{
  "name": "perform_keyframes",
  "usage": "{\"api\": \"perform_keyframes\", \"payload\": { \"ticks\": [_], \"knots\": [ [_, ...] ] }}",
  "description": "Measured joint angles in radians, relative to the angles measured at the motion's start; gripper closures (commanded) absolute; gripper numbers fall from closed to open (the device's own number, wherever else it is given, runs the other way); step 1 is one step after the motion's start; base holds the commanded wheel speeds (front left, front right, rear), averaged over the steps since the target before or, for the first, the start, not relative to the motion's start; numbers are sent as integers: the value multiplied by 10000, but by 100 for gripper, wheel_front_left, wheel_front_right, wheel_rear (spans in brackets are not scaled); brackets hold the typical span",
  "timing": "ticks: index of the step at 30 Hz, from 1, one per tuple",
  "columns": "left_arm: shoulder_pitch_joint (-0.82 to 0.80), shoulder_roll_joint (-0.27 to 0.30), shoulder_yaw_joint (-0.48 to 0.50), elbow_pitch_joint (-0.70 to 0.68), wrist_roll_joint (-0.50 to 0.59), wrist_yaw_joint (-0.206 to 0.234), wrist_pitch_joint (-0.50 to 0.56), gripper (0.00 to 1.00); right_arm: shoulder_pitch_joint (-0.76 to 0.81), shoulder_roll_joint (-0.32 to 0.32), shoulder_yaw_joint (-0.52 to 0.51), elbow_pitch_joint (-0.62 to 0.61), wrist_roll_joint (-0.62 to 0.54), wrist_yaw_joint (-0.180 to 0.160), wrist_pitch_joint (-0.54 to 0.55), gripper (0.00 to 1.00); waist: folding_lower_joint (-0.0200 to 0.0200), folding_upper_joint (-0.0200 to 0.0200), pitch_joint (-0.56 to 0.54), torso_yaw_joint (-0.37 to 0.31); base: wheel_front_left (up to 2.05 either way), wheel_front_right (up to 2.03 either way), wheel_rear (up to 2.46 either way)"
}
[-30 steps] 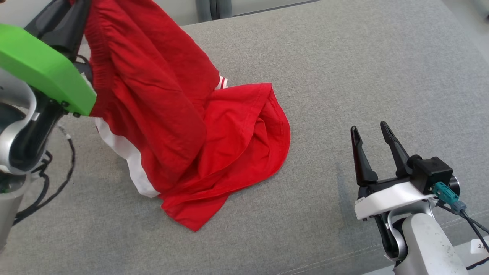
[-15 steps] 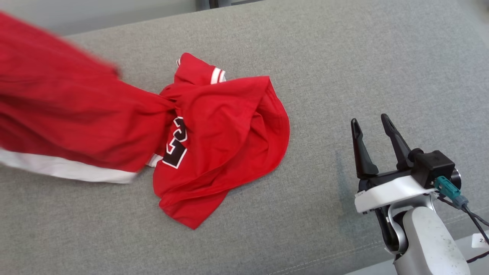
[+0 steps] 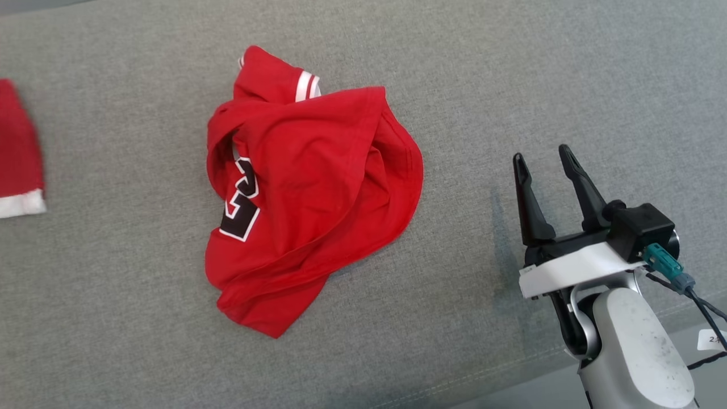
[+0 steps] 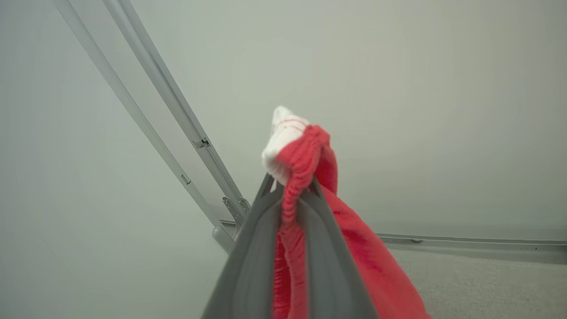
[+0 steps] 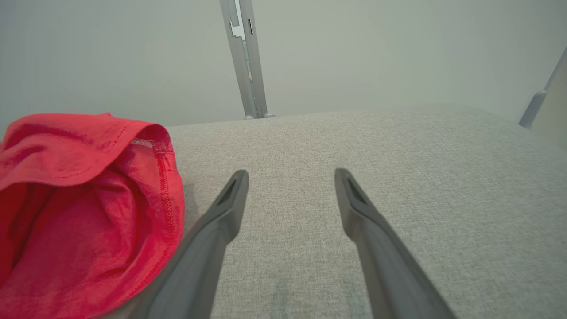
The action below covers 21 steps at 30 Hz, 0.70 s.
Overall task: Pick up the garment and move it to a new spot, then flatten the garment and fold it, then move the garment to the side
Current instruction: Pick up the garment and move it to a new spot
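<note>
My left gripper (image 4: 290,179) is shut on the garment (image 4: 305,150), pinching its red ribbed edge with a white band; the cloth hangs down to the right of the fingers. In the head view a red corner of that garment (image 3: 17,153) with a white hem shows at the left edge. A second red piece, a crumpled jersey (image 3: 318,187) with black-and-white lettering, lies on the grey surface (image 3: 454,68). My right gripper (image 3: 542,154) stands open to the right of the jersey, apart from it, with nothing between its fingers (image 5: 291,173).
The jersey's stitched hem (image 5: 88,208) lies just left of my right fingers. Grey fabric surface (image 5: 398,155) stretches ahead and to the right. Metal frame posts (image 5: 246,57) stand behind the surface, and its front seam (image 3: 483,375) runs near my right arm.
The held garment has swung off the jersey to the far left, uncovering the jersey's lettering. The left arm has left the head view, and the camera has shifted slightly. The right gripper stays open.
</note>
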Motion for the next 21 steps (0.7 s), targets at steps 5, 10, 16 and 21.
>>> {"api": "perform_keyframes", "payload": {
  "ticks": [5,10,16,21],
  "knots": [
    [-196,545,102,529,410,163,-383,100,-153,2,46,-21,36,0,0,0,0,0,435,-126,0,0,0],
    [-553,989,303,840,819,405,-991,100,-305,4,10,-50,-15,0,0,0,0,0,832,-201,0,0,0],
    [-695,738,140,917,721,395,-984,100,-378,2,61,-61,-61,0,0,0,0,0,1093,-147,0,0,0],
    [-244,-518,224,1404,-345,261,-698,100,-644,6,274,-79,-59,0,0,0,1,1,1272,-80,0,0,0]
  ]
}}
